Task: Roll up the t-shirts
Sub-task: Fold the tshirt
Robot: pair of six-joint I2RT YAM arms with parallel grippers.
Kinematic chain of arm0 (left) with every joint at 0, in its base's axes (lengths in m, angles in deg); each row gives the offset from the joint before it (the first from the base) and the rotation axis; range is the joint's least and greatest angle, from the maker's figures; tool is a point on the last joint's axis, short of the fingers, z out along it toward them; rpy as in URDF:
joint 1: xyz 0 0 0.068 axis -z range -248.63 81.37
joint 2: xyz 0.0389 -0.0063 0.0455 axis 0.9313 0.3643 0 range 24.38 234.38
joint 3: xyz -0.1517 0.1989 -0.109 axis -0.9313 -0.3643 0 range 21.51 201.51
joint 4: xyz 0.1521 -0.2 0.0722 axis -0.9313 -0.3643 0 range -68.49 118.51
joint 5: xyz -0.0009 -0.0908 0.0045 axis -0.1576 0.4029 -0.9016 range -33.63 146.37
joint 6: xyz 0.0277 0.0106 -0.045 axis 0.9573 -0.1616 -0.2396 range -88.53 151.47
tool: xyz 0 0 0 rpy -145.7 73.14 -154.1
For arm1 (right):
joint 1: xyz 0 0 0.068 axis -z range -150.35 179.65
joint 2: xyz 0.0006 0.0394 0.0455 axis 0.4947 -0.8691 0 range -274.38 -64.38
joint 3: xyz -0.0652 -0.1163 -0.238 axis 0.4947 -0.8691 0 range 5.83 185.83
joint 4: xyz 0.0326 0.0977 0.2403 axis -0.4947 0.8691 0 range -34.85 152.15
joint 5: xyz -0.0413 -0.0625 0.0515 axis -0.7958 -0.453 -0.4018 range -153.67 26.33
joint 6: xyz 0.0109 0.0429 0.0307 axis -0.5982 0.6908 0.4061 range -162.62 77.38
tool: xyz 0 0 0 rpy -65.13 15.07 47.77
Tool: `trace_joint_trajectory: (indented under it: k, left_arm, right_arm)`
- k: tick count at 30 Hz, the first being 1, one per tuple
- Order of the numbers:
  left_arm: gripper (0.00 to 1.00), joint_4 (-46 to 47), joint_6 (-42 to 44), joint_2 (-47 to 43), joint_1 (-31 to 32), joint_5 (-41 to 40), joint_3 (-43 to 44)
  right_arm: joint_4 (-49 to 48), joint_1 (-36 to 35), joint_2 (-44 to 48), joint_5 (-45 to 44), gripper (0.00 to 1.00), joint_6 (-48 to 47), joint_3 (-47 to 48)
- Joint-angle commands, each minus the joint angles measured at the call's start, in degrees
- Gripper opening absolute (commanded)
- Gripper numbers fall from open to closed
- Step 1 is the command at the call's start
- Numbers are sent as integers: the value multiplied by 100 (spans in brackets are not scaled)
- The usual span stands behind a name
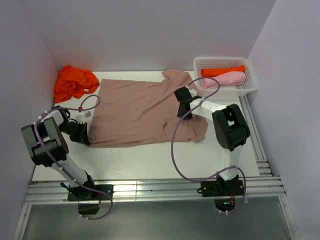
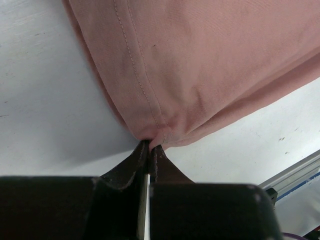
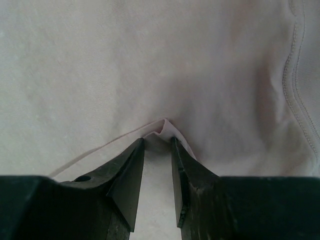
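Note:
The large pinkish-brown t-shirt lies spread flat in the middle of the table. My left gripper is at its near left corner. In the left wrist view the jaws are shut on the hemmed corner of the shirt. My right gripper is down on the shirt's right side, near the sleeve. In the right wrist view its jaws stand a little apart with a small raised fold of the shirt between the tips. A crumpled orange t-shirt lies at the back left.
A white mesh basket at the back right holds a rolled orange t-shirt and a rolled light pink one. Walls close in the left, back and right. A metal rail runs along the near edge.

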Motion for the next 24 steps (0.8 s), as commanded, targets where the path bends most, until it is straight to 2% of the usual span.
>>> trace_joint_trajectory:
  k: [1, 24]
  left_arm:
    - [7, 111, 16, -160, 41, 158, -34]
    - [7, 146, -19, -151, 155, 96, -69]
  right_arm:
    - [-77, 26, -17, -165, 36, -93, 241]
    - [46, 70, -9, -403, 38, -163, 276]
